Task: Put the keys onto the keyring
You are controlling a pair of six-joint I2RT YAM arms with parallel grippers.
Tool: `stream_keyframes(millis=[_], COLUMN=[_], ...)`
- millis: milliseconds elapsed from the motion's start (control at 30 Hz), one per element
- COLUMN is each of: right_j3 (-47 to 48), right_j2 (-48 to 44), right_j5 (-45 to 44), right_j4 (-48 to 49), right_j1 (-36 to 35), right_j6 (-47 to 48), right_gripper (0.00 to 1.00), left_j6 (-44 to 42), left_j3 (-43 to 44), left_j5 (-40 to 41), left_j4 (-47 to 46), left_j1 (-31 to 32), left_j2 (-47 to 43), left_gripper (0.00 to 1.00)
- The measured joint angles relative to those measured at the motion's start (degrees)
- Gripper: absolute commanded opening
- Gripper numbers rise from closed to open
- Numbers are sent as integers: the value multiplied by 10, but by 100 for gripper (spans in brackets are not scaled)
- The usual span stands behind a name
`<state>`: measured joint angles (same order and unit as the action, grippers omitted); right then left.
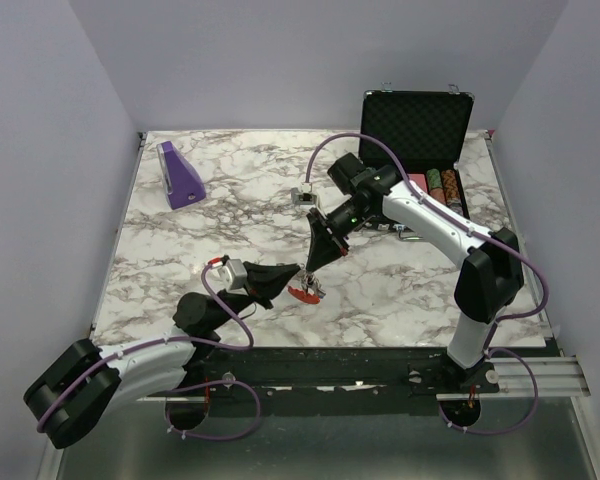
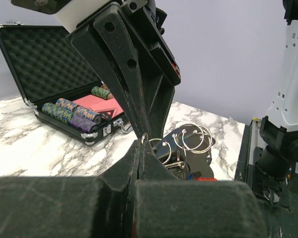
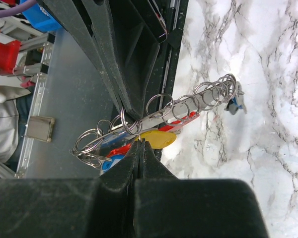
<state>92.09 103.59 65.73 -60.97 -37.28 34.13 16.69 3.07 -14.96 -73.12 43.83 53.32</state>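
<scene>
Marbled white counter (image 1: pixel 230 200): keyring bunch of thin metal rings with red crescent (image 1: pixel 306 291), judged light, stiff, slippery; best nipped on wire. left hand (image 2: pixel 141 144) pinches a ring, right hand (image 3: pixel 139 144) closed beside it.

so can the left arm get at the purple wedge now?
Probably not yet: left gripper is shut on the keyring, right gripper pinches it too. Must let go before heading to the purple wedge.
</scene>
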Motion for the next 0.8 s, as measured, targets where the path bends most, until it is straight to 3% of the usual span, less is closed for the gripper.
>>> stream_keyframes(millis=[267,567,800], right_j3=[-34,-85,-65], right_j2=[0,-2,-21], right_j5=[22,26,13], right_j4=[38,108,101], right_j1=[1,2,18], right_j6=[-32,-86,-64], right_gripper=[3,29,40], left_j6=[3,9,9], left_j3=[0,0,0], left_j5=[2,8,7], left_j4=[-1,-2,-4], left_j1=[0,0,0], left_j2=[18,43,38], left_gripper=[0,0,0])
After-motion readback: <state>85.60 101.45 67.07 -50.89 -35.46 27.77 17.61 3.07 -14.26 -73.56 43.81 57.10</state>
